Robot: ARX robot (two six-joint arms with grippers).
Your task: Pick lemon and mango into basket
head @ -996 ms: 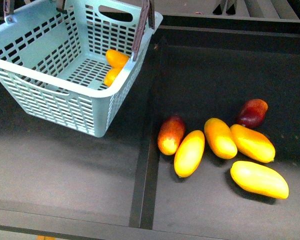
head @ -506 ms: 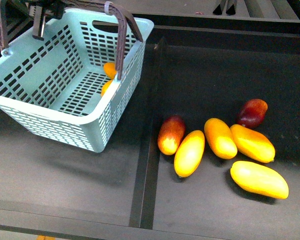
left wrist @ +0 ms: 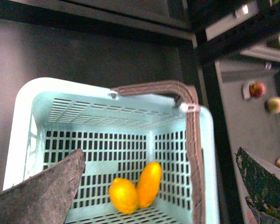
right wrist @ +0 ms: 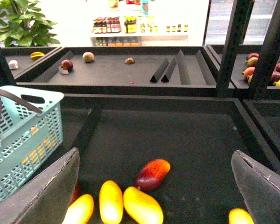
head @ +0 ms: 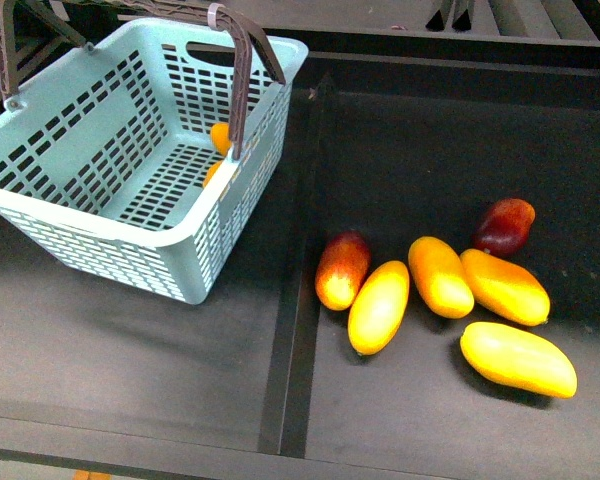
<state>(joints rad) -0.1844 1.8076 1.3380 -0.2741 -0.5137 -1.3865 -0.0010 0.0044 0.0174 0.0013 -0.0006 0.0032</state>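
Left wrist view gives you the best look at the goods: the lemon and a mango already sit touching each other on the slotted floor of the basket, near the wall under the brown handle. My guess is both are light, firm and smooth-skinned, so they'll roll if you tip the basket; the mango is best pinched across its narrow middle. The basket itself looks like thin stiff plastic, light, and the swing handle is the obvious place to take it.

In the front view the basket rests on the dark shelf, left of the divider, with the handle raised. Six more mangoes lie in the tray to the right, including a red one and a yellow one.

Left gripper: fingers spread wide above the basket, nothing in them, touching nothing. Right gripper: same deal, wide apart and empty, hanging over the mango pile.
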